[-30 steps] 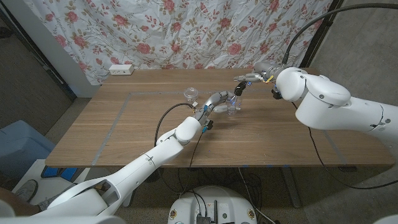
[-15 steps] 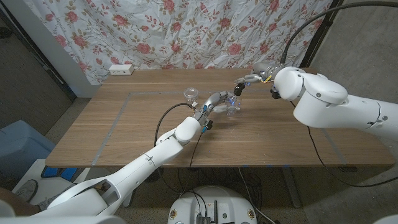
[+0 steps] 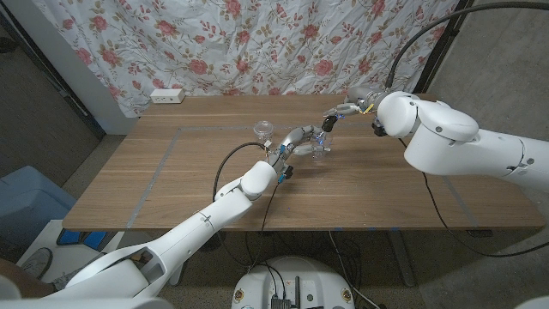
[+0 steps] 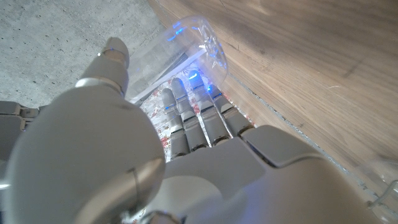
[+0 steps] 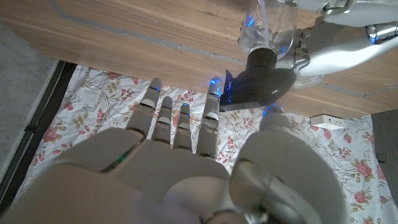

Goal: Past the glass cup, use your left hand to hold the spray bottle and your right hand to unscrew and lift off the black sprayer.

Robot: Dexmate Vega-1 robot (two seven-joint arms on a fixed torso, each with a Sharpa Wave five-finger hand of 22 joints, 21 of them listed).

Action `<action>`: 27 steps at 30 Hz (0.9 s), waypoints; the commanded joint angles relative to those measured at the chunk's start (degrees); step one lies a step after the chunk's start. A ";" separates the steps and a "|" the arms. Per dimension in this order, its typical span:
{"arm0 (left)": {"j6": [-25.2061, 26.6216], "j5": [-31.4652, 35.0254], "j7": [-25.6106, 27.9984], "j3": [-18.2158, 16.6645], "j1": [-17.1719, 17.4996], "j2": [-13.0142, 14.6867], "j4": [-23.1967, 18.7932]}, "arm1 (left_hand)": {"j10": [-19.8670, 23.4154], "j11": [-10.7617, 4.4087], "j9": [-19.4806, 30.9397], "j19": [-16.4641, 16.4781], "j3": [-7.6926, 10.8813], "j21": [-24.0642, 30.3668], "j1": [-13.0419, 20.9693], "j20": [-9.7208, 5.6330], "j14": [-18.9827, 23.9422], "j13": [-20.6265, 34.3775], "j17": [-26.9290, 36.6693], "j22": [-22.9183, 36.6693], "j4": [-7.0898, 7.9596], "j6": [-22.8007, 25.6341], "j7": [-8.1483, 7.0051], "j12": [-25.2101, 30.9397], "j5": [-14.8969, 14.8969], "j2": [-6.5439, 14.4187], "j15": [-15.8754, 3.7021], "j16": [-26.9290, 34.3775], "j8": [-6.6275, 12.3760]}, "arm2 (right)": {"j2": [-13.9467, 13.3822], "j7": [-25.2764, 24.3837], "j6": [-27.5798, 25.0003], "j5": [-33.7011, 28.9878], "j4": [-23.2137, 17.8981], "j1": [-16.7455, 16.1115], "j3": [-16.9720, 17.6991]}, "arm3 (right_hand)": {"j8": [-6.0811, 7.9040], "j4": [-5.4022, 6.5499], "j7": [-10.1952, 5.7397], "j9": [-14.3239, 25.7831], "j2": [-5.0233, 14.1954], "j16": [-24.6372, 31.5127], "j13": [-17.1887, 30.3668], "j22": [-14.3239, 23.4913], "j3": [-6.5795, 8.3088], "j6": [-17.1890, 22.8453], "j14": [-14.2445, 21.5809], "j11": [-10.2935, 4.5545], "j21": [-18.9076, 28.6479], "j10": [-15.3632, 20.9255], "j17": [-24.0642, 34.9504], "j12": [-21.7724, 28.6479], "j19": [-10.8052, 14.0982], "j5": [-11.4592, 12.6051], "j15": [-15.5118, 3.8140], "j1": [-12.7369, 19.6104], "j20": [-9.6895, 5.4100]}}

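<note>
The clear spray bottle (image 3: 318, 148) stands to the right of the glass cup (image 3: 263, 130), near the table's middle. My left hand (image 3: 298, 139) grips its body; in the left wrist view my fingers (image 4: 198, 115) wrap the clear bottle (image 4: 183, 53). The black sprayer (image 3: 328, 124) sits on the bottle's neck. My right hand (image 3: 345, 109) hovers just beyond it with its fingers spread. In the right wrist view the black sprayer (image 5: 261, 78) lies just off my fingertips (image 5: 213, 87), under the bottle (image 5: 266, 28) and beside my left hand (image 5: 345, 37). I cannot tell whether a fingertip touches it.
A white power strip (image 3: 167, 96) lies at the table's far left edge, in front of the floral curtain (image 3: 232, 43). Pale tape lines (image 3: 163, 163) mark a rectangle on the wooden table (image 3: 377, 189). A blue bin (image 3: 26, 202) stands on the floor to the left.
My right hand has barely moved. The left hand and the bottle stay where they were.
</note>
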 commanded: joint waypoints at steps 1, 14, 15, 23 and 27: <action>-0.21 -0.17 -0.15 -0.07 -0.08 -0.06 0.26 | 4.11 -3.65 0.18 0.20 0.72 -0.17 -0.44 -2.01 0.35 0.22 0.18 0.25 0.42 1.50 -1.31 0.24 0.18 10.13 -7.54 -0.19 8.68 | -0.50 -1.04 2.01 2.02 0.08 -2.08 3.09 | -0.02 -0.99 -0.69 0.33 0.43 -0.14 0.12 0.13 0.71 0.07 0.16 -0.64 -0.06 0.10 0.11 -0.22 0.40 0.48 -0.74 1.99 -0.13; -0.70 -0.34 -0.53 0.09 -0.45 -0.39 1.06 | 4.49 -3.69 0.10 0.29 0.79 -0.14 -0.53 -1.99 0.64 0.25 0.18 0.25 0.36 1.51 -1.41 0.19 0.17 10.12 -7.58 -0.23 8.90 | -1.28 -1.50 4.96 5.55 0.44 -5.91 8.81 | 0.11 -2.47 -1.34 0.72 0.81 -0.29 0.13 0.08 3.27 0.09 0.25 -0.85 -0.16 0.03 -0.09 -0.21 0.67 1.49 -1.15 7.48 -0.15; -0.70 -0.38 -0.52 0.08 -0.44 -0.41 1.06 | 4.43 -3.68 0.09 0.29 0.80 -0.14 -0.51 -1.97 0.63 0.27 0.21 0.25 0.35 1.50 -1.41 0.16 0.18 10.17 -7.58 -0.22 8.92 | -1.30 -1.75 5.36 6.13 0.53 -6.56 9.68 | 0.11 -2.53 -1.49 0.75 0.81 -0.33 0.13 0.08 3.49 0.06 0.21 -0.98 -0.17 0.02 -0.11 -0.22 0.69 1.57 -1.27 7.98 -0.15; -0.71 -0.39 -0.68 0.14 -0.59 -0.48 1.10 | 4.61 -3.74 0.09 0.36 0.79 -0.12 -0.53 -2.03 0.72 0.34 0.26 0.25 0.30 1.57 -1.44 0.18 0.16 10.13 -7.61 -0.20 9.06 | -1.51 -2.60 7.47 8.38 1.13 -9.28 13.23 | 0.14 -2.59 -2.01 0.93 0.75 -0.43 0.13 0.06 4.61 0.08 0.13 -1.84 -0.18 -0.03 -0.21 -0.22 0.87 1.87 -1.95 10.72 -0.20; -0.83 -0.42 -0.90 0.24 -0.80 -0.59 1.39 | 4.53 -3.68 0.06 0.36 0.81 -0.12 -0.55 -1.98 0.71 0.38 0.31 0.25 0.33 1.49 -1.37 0.13 0.16 10.21 -7.60 -0.20 9.07 | -1.60 -3.12 8.32 9.43 1.31 -10.58 14.89 | 0.11 -2.64 -2.51 1.01 0.70 -0.42 0.13 0.05 5.08 -0.04 0.18 -1.98 -0.19 -0.06 -0.25 -0.23 0.93 1.93 -2.24 11.94 -0.24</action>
